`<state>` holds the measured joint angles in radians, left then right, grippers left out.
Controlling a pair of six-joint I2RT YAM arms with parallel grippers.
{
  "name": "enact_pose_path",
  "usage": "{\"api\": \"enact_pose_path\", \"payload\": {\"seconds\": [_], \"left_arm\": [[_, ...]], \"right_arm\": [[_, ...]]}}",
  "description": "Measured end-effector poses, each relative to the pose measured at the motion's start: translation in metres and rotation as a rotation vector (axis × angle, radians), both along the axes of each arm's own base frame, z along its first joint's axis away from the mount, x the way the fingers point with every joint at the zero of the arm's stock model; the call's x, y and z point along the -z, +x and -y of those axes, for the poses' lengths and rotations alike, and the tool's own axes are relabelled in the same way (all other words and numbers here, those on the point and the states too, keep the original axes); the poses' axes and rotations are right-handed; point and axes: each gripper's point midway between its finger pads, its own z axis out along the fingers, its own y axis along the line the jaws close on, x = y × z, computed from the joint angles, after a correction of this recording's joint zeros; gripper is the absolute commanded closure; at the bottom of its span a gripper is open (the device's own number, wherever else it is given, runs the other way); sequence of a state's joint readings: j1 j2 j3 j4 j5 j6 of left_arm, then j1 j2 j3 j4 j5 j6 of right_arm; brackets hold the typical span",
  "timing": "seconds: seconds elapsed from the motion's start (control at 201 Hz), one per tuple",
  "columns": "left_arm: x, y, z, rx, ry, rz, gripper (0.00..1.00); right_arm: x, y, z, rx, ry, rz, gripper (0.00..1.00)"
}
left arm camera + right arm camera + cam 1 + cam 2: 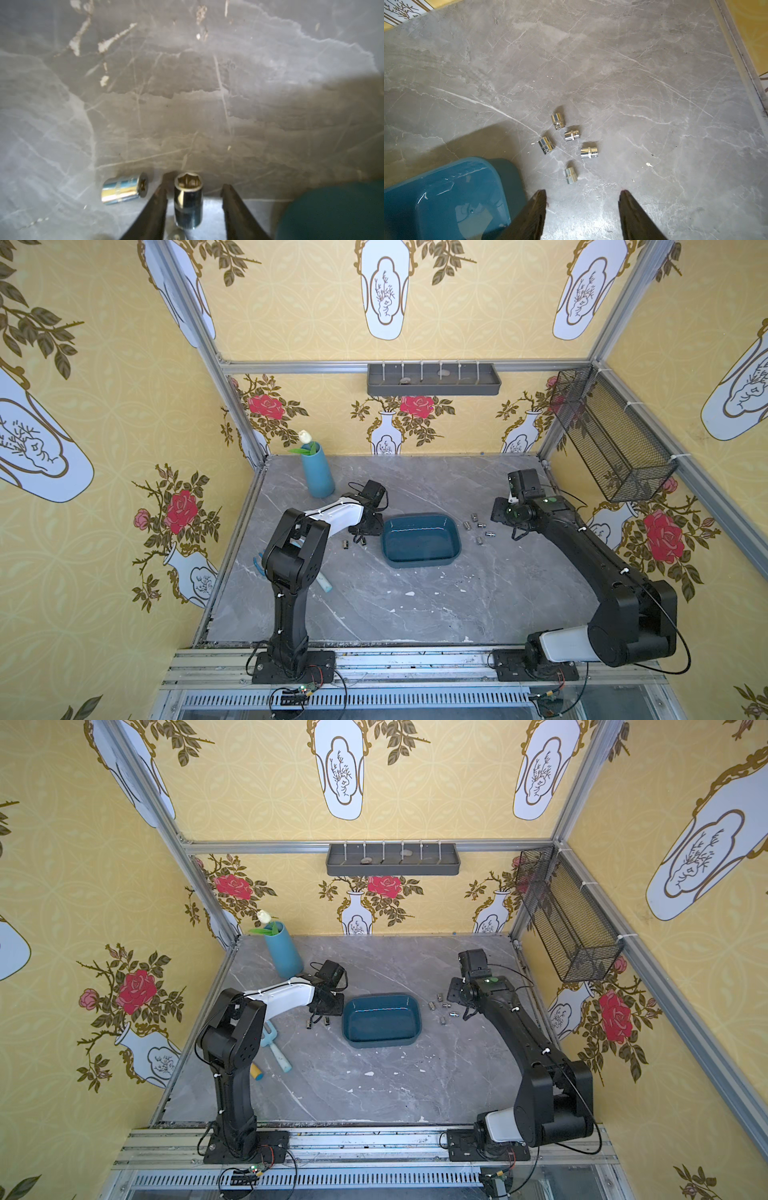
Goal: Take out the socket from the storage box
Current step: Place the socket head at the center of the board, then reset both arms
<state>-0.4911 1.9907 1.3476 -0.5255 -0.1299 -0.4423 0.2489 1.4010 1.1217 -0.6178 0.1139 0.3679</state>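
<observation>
Both pincers spread, sockets out on the marble

The left gripper (pixel 194 194) stands parted around an upright socket (pixel 188 199), gaps either side; the storage box (pixel 420 540) sits between the arms; the right gripper (pixel 582 199) gapes, holding nothing, five sockets (pixel 572 135) beyond.

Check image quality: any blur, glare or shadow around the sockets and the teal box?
Left wrist view: soft overall; upright socket between the open fingers readable, storage box a blurred corner. Right wrist view: sharp, five sockets crisp, glare streaks on the box, shadow beside it. Top views: wide-angle bowing; sockets tiny.
</observation>
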Motion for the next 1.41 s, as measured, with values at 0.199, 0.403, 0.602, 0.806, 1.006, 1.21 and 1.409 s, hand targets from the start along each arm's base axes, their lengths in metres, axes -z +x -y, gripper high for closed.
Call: {"api": "enact_pose_path", "payload": {"seconds": [0.199, 0.403, 0.602, 0.806, 1.006, 1.21, 1.409], "left_arm": [[-0.051, 0.008, 0.0, 0.025, -0.026, 0.119, 0.31], [-0.109, 0.012, -0.017, 0.024, -0.025, 0.3, 0.17], [-0.144, 0.004, -0.052, -0.015, 0.025, 0.492, 0.0], [-0.154, -0.008, -0.114, -0.138, 0.094, 0.666, 0.0], [-0.143, -0.024, -0.172, -0.26, 0.216, 0.775, 0.0], [-0.121, -0.039, -0.224, -0.331, 0.368, 0.797, 0.0], [-0.127, -0.04, -0.252, -0.395, 0.365, 0.827, 0.0]], "right_arm": [[-0.004, 0.001, 0.006, 0.018, -0.017, 0.045, 0.18], [-0.002, 0.005, 0.022, 0.073, -0.057, 0.114, 0.07], [0.012, 0.008, 0.044, 0.14, -0.135, 0.189, 0.02], [0.032, 0.006, 0.073, 0.197, -0.221, 0.268, 0.02], [0.053, 0.004, 0.104, 0.249, -0.27, 0.319, 0.02], [0.076, -0.002, 0.126, 0.266, -0.276, 0.364, 0.02], [0.097, -0.01, 0.134, 0.264, -0.23, 0.413, 0.03]]}}
